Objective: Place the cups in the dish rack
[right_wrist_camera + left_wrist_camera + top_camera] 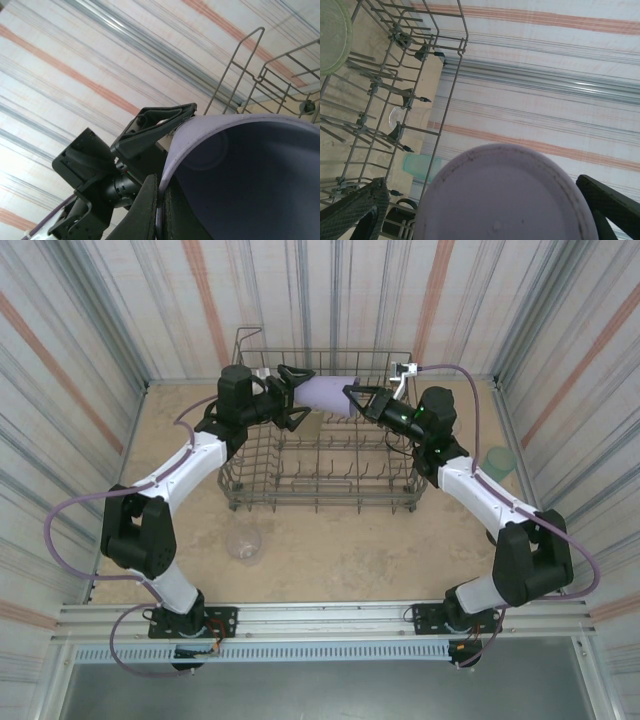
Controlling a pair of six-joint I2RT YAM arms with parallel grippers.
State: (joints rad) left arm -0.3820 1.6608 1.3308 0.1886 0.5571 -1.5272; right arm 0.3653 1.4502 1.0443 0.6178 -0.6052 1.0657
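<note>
A lavender cup (328,393) hangs on its side over the back of the grey wire dish rack (322,488). My right gripper (354,400) is shut on the cup's rim, one finger inside and one outside (150,210); the cup's hollow (250,175) faces that camera. My left gripper (297,395) is open, its fingers (360,210) straddling the cup's flat base (505,195). A clear cup (243,541) stands on the table in front of the rack. A teal cup (499,460) stands to the right.
The rack's tall wire side (437,60) and tines lie below and left of the left gripper. A pale green cup (332,35) shows by those wires. The teal cup (422,167) shows beyond the rack. Striped walls close in the sandy table (350,550).
</note>
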